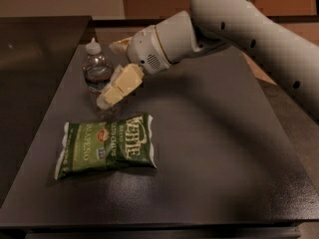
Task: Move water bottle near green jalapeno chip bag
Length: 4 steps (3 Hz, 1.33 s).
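Note:
The water bottle point(97, 76) stands upright on the dark table point(214, 148), just behind the top edge of the green jalapeno chip bag point(107, 146), which lies flat at front left. My gripper point(113, 73) is at the bottle's right side. Its near cream finger point(119, 87) crosses in front of the bottle's lower right, and the far finger point(120, 45) shows behind the bottle near its shoulder. The fingers stand spread apart around the bottle, open. The white arm point(239, 29) reaches in from the upper right.
The table's left edge runs close to the bottle and bag, with a darker surface point(35, 73) beyond it. A tan floor strip point(261, 68) shows past the table's right edge.

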Each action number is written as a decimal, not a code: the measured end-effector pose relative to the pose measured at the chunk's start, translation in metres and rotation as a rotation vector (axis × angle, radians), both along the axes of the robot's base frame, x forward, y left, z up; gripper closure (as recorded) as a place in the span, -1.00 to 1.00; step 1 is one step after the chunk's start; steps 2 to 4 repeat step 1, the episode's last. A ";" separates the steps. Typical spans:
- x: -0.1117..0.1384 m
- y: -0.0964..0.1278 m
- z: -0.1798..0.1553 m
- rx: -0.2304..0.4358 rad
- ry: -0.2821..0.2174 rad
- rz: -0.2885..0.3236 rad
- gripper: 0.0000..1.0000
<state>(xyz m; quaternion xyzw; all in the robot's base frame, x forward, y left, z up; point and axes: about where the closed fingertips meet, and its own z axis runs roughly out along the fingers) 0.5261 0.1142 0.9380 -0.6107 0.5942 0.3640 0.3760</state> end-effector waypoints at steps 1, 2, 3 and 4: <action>0.000 0.000 0.000 0.000 0.000 0.000 -1.00; 0.000 0.000 0.000 0.000 0.000 0.000 -1.00; 0.000 0.000 0.000 0.000 0.000 0.000 -1.00; 0.000 0.000 0.000 0.000 0.000 0.000 -1.00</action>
